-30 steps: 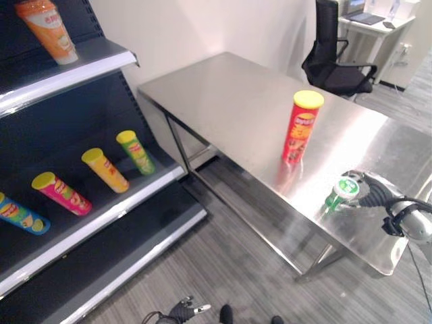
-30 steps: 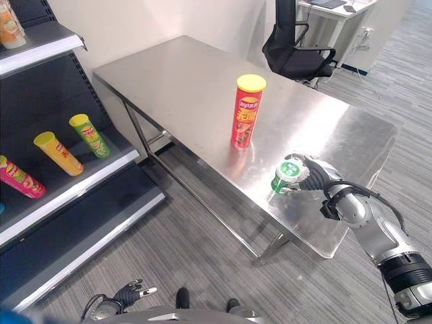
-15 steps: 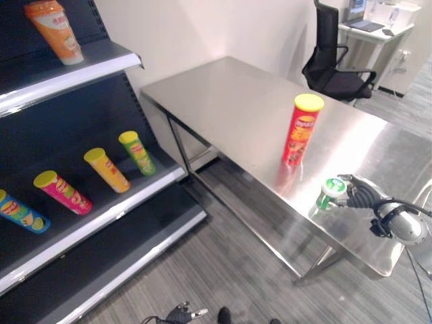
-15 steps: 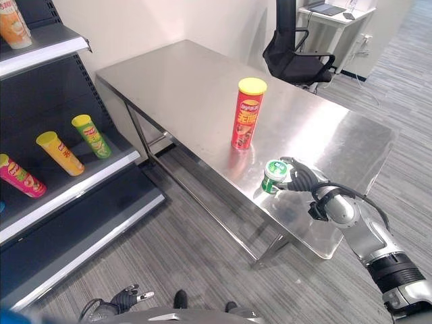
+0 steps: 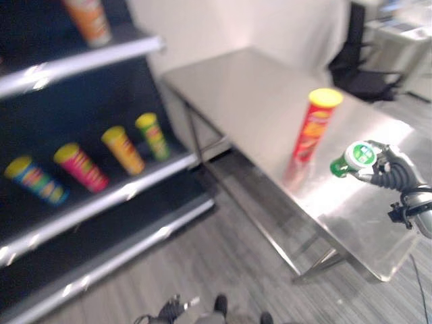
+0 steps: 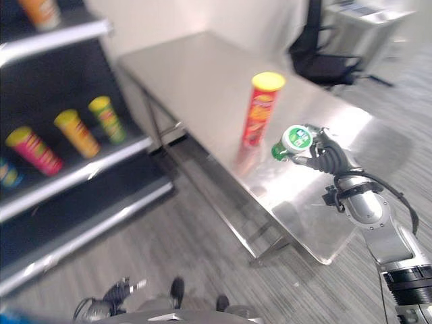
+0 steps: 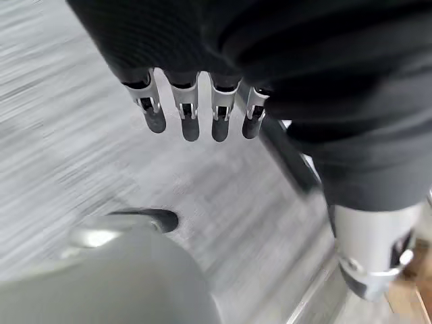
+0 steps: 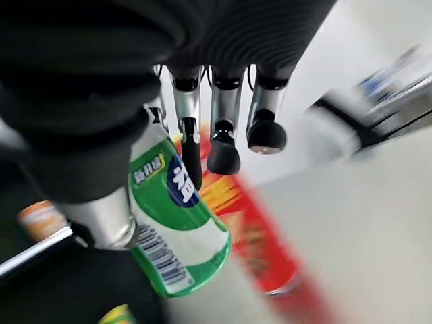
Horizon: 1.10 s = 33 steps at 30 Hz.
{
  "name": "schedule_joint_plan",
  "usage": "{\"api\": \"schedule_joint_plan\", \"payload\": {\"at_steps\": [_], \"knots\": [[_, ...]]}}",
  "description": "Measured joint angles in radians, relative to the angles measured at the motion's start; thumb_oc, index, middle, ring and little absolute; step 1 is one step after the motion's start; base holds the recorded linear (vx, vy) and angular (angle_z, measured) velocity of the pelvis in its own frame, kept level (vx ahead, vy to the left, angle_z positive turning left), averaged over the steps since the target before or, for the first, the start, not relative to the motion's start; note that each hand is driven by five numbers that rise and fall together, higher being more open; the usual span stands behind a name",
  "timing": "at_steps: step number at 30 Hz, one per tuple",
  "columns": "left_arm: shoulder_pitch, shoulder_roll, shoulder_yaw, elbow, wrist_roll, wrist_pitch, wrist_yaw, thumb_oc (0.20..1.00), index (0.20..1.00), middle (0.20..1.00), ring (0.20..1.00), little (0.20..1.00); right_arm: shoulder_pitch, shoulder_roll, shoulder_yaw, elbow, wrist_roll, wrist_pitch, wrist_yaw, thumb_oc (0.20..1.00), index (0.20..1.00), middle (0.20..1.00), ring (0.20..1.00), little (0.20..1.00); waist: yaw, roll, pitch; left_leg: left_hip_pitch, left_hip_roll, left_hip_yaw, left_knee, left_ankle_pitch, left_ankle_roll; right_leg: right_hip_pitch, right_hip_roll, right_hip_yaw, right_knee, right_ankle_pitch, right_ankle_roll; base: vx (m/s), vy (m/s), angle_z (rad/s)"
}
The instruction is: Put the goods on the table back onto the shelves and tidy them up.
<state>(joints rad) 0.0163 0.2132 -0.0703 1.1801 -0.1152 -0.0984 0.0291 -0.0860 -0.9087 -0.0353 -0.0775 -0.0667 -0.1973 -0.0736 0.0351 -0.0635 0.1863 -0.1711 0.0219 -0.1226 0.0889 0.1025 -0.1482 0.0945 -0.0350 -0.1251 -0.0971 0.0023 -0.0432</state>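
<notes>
**Green can held above the table in the right hand**

The right hand has its fingers and thumb curled round a green can with a white lid, gripping it tilted in the air above the steel table, clear of the surface. In the right wrist view the can's green and white label carries a barcode and some print too blurred to make out.

A tall red tube with a yellow lid stands upright on the table, just beside the lifted can.

The left hand hangs low over the grey floor, its fingers straight and relaxed, holding nothing.

On the dark shelves stand four tubes: blue, pink, yellow and green. An orange tube stands on the shelf above.
</notes>
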Motion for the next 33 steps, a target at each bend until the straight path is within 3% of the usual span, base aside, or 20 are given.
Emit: {"api": "schedule_joint_plan", "payload": {"at_steps": [1,4,7,9,11,12,13,15,16,17,18,19,20,21,22,24,26,28,30,33], "knots": [[0.002,0.005,0.000,0.018,-0.001,-0.001,0.004,1.000,1.000,1.000,1.000,1.000,-0.005,0.003,-0.016,-0.009,-0.003,-0.004,-0.002,0.200,0.200,0.200,0.200,0.200,-0.002,0.001,0.003,-0.001,0.046,0.007,-0.013,-0.008,-0.011,-0.003,-0.004,-0.025,0.000,0.000,0.000,0.04,0.221,0.85],[0.009,0.012,0.022,0.034,-0.019,0.000,0.021,1.000,1.000,1.000,1.000,1.000,0.022,0.009,-0.083,-0.024,-0.012,-0.009,-0.020,0.200,0.200,0.200,0.200,0.200,-0.015,0.006,0.017,0.000,0.268,0.152,-0.173,-0.012,-0.025,-0.019,0.005,-0.083,0.000,-0.009,0.031,0.13,0.267,0.71],[0.009,0.010,0.026,0.023,-0.020,0.000,0.031,1.000,1.000,1.000,1.000,1.000,0.029,0.011,-0.097,-0.026,-0.021,-0.004,-0.030,0.200,0.200,0.200,0.200,0.200,-0.012,0.020,0.022,0.024,0.310,0.163,-0.181,-0.028,-0.047,-0.015,-0.005,-0.091,0.000,-0.007,0.077,0.18,0.393,0.13],[0.009,0.003,0.019,0.011,-0.018,0.000,0.032,1.000,1.000,1.000,1.000,1.000,0.037,0.023,-0.133,-0.026,-0.045,0.007,-0.034,0.200,0.200,0.200,0.200,0.200,-0.026,0.044,0.022,0.061,0.261,0.159,-0.168,-0.026,-0.043,0.004,-0.030,-0.102,0.000,-0.001,0.102,0.10,0.439,0.09],[0.007,-0.001,0.015,0.010,-0.013,-0.001,0.032,1.000,1.000,1.000,1.000,1.000,0.042,0.034,-0.148,-0.027,-0.052,0.020,-0.048,0.200,0.200,0.200,0.200,0.200,-0.039,0.070,0.012,0.106,0.171,0.168,-0.186,-0.010,-0.017,0.010,-0.064,-0.103,0.001,0.004,0.140,0.06,0.283,-0.05],[0.004,0.004,0.011,0.001,-0.001,-0.001,0.034,1.000,1.000,1.000,1.000,1.000,0.045,0.057,-0.148,-0.026,-0.053,0.024,-0.049,0.200,0.200,0.200,0.200,0.200,-0.056,0.079,0.008,0.125,0.128,0.168,-0.183,0.016,0.024,0.017,-0.086,-0.094,0.005,-0.004,0.167,0.07,0.503,0.09],[-0.007,0.048,0.004,-0.035,0.010,-0.010,0.041,1.000,1.000,1.000,1.000,1.000,0.075,0.076,-0.140,-0.038,-0.053,0.024,-0.047,0.200,0.200,0.200,0.200,0.200,-0.058,0.038,0.011,0.124,0.062,0.170,-0.183,0.008,0.054,0.006,-0.147,-0.077,0.028,0.006,0.170,0.07,0.502,0.11],[-0.044,0.071,-0.013,-0.042,0.021,-0.014,0.041,1.000,1.000,1.000,1.000,1.000,0.024,0.095,-0.109,-0.037,-0.054,0.023,-0.048,0.200,0.200,0.200,0.200,0.200,-0.052,0.022,0.005,0.130,-0.016,0.194,-0.183,-0.011,0.126,-0.038,-0.252,-0.055,0.115,0.005,0.186,0.06,0.448,0.04],[-0.053,0.103,-0.022,-0.040,0.022,-0.013,0.041,1.000,1.000,1.000,1.000,1.000,0.016,0.092,-0.105,-0.039,-0.054,0.024,-0.049,0.200,0.200,0.200,0.200,0.200,-0.035,-0.004,-0.006,0.124,-0.069,0.199,-0.183,-0.023,0.159,-0.040,-0.301,-0.023,0.124,0.060,0.205,0.18,0.573,0.05],[-0.057,0.107,-0.041,-0.018,0.030,-0.007,0.040,1.000,1.000,1.000,1.000,1.000,-0.011,0.081,-0.098,-0.031,-0.055,0.026,-0.049,0.200,0.200,0.200,0.200,0.200,-0.029,0.012,-0.004,0.126,-0.095,0.197,-0.183,-0.035,0.202,-0.079,-0.316,0.019,0.219,0.079,0.211,0.24,0.509,0.22],[-0.055,0.105,-0.069,-0.006,0.050,-0.006,0.035,1.000,1.000,1.000,1.000,1.000,-0.016,0.050,-0.095,-0.033,-0.061,0.034,-0.051,0.200,0.200,0.200,0.200,0.200,-0.049,0.036,-0.009,0.134,-0.102,0.177,-0.184,-0.038,0.226,-0.153,-0.313,0.093,0.385,0.081,0.207,0.23,0.299,0.80],[-0.051,0.104,-0.088,0.001,0.057,-0.007,0.034,1.000,1.000,1.000,1.000,1.000,0.001,0.005,-0.079,-0.044,-0.085,0.035,-0.051,0.200,0.200,0.200,0.200,0.200,-0.087,0.058,-0.014,0.164,-0.102,0.105,-0.183,-0.041,0.262,-0.226,-0.247,0.291,0.521,-0.010,0.250,0.17,0.134,0.89],[-0.051,0.114,-0.081,0.004,0.059,-0.007,0.034,1.000,1.000,1.000,1.000,1.000,-0.007,0.013,-0.072,-0.059,-0.085,0.025,-0.051,0.200,0.200,0.200,0.200,0.200,-0.083,0.061,-0.020,0.160,-0.077,0.092,-0.188,-0.042,0.267,-0.283,-0.107,0.340,0.317,-0.065,0.248,0.21,0.110,1.05],[-0.049,0.120,-0.072,0.011,0.060,-0.007,0.032,1.000,1.000,1.000,1.000,1.000,-0.029,0.013,-0.074,-0.070,-0.085,0.018,-0.051,0.200,0.200,0.200,0.200,0.200,-0.089,0.030,-0.015,0.158,-0.093,0.091,-0.189,-0.040,0.269,-0.333,-0.049,0.317,0.199,-0.046,0.230,0.27,0.078,0.55],[-0.044,0.103,-0.079,0.016,0.060,-0.005,0.028,1.000,1.000,1.000,1.000,1.000,-0.040,0.006,-0.067,-0.073,-0.085,0.017,-0.050,0.200,0.200,0.200,0.200,0.200,-0.085,0.008,-0.013,0.185,-0.119,0.084,-0.183,-0.058,0.292,-0.370,-0.006,0.301,0.138,-0.011,0.185,0.33,0.045,0.48],[-0.077,0.063,-0.092,0.064,0.062,0.004,0.019,1.000,1.000,1.000,1.000,1.000,-0.150,-0.063,0.001,-0.113,-0.083,0.015,-0.050,0.200,0.200,0.200,0.200,0.200,-0.093,0.014,0.020,0.225,-0.131,0.050,-0.182,-0.080,0.297,-0.442,0.114,0.359,0.014,0.064,0.200,0.30,-0.085,0.49],[-0.093,0.062,-0.124,0.030,0.085,0.002,0.003,1.000,1.000,1.000,1.000,1.000,-0.218,-0.145,0.055,-0.167,-0.082,0.001,-0.047,0.200,0.200,0.200,0.200,0.200,-0.114,-0.022,0.025,0.305,-0.175,-0.042,-0.186,-0.124,0.283,-0.405,0.119,0.293,0.038,0.078,0.182,0.30,-0.234,1.36],[-0.088,0.045,-0.128,0.004,0.091,-0.005,0.005,1.000,1.000,1.000,1.000,1.000,-0.281,-0.174,0.056,-0.183,-0.080,-0.020,-0.040,0.200,0.200,0.200,0.200,0.200,-0.110,-0.002,0.001,0.357,-0.160,-0.113,-0.181,-0.152,0.249,-0.323,0.113,0.257,0.121,0.102,0.135,0.30,-0.294,1.15],[-0.058,0.038,-0.116,0.011,0.091,-0.004,0.007,1.000,1.000,1.000,1.000,1.000,-0.347,-0.194,0.077,-0.181,-0.052,-0.027,-0.026,0.200,0.200,0.200,0.200,0.200,-0.086,0.003,-0.015,0.394,-0.153,-0.109,-0.155,-0.180,0.186,-0.209,0.099,0.198,0.027,0.218,-0.016,0.27,-0.299,0.71],[-0.058,0.030,-0.077,0.046,0.088,0.000,0.009,1.000,1.000,1.000,1.000,1.000,-0.404,-0.226,0.138,-0.140,-0.031,-0.018,-0.014,0.200,0.200,0.200,0.200,0.200,-0.063,-0.017,-0.018,0.362,-0.144,-0.076,0.006,-0.230,0.077,-0.117,0.093,0.155,0.000,0.170,-0.061,0.18,-0.201,0.67]]}}
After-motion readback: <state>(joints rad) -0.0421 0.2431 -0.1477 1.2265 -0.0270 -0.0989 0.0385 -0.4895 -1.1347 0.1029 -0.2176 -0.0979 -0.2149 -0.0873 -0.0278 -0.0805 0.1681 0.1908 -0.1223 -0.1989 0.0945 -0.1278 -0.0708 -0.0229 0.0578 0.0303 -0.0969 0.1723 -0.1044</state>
